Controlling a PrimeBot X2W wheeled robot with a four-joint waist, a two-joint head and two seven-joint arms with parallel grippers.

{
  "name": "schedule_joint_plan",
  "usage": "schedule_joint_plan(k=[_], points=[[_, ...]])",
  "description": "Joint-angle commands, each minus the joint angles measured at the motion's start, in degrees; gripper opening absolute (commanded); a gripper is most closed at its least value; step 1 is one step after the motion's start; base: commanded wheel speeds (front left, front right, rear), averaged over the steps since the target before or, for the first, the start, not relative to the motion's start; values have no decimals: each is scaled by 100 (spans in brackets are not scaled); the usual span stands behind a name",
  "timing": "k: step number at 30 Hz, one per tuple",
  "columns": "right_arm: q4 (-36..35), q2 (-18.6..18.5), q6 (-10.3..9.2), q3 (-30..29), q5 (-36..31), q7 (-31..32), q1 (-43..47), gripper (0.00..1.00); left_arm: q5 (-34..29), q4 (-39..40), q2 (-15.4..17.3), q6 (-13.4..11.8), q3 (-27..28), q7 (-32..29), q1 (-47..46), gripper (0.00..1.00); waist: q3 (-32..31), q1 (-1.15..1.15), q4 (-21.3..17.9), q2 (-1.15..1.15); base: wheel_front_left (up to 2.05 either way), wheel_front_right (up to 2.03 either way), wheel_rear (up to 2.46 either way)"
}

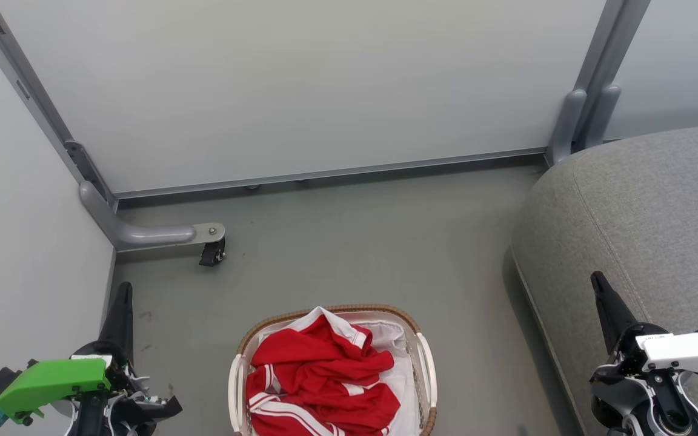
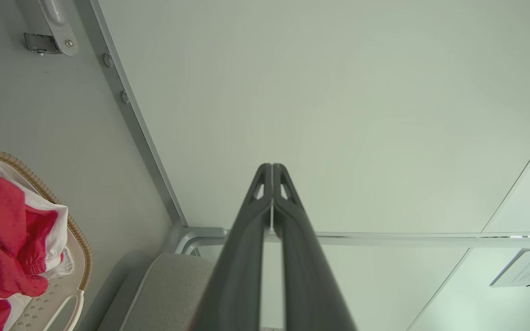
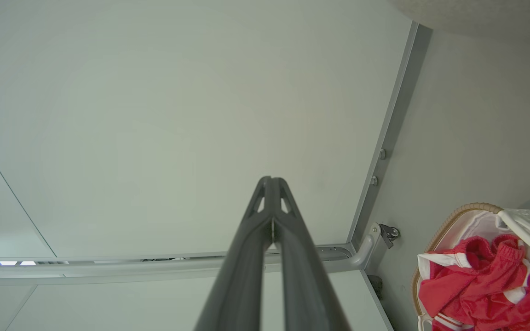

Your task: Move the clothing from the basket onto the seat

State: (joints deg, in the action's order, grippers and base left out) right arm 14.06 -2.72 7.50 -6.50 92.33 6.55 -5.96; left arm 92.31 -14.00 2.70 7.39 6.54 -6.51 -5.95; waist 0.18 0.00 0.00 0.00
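Grey floor, clothing in basket, between left gripper and right gripper.

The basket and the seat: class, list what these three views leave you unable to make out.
The basket: its near end is cut off by the head view's bottom edge.
The clothing: number of garments; crumpled top folds hide whatever lies beneath.
The seat: its full extent, cut off by the head view's right edge.
The paper notice: print too small to read in the left wrist view.
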Motion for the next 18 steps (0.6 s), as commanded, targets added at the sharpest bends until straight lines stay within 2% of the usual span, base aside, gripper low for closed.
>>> schedule_joint_plan(k=[1,7,8,11,12,13,18], points=[[-17,-33,-2,-9,19,13,-49,0,21,8,36,22,9,-21,-57,0,0,0,0,0,0,0,0],[-17,-33,-2,-9,19,13,-49,0,21,8,36,22,9,-21,-57,0,0,0,0,0,0,0,0],[73,22,0,8,-3,-3,42,100,-1,-73,-12,-1,-8,4,32,100,0,0,0,0,0,0,0],[104,35,0,12,-3,-3,72,100,-1,-113,-19,-2,-12,4,60,100,0,0,0,0,0,0,0],[147,49,-1,20,-6,-10,103,0,-3,-148,-26,-2,-23,10,94,0,0,0,0,0,0,0,0],[194,65,-2,25,-7,-13,143,100,-4,-198,-35,-2,-34,13,140,100,0,0,0,0,0,0,0],[200,59,-2,100,-91,-157,188,100,-62,-176,-31,-1,-208,158,174,100,-13,0,1,0,0,0,0]])
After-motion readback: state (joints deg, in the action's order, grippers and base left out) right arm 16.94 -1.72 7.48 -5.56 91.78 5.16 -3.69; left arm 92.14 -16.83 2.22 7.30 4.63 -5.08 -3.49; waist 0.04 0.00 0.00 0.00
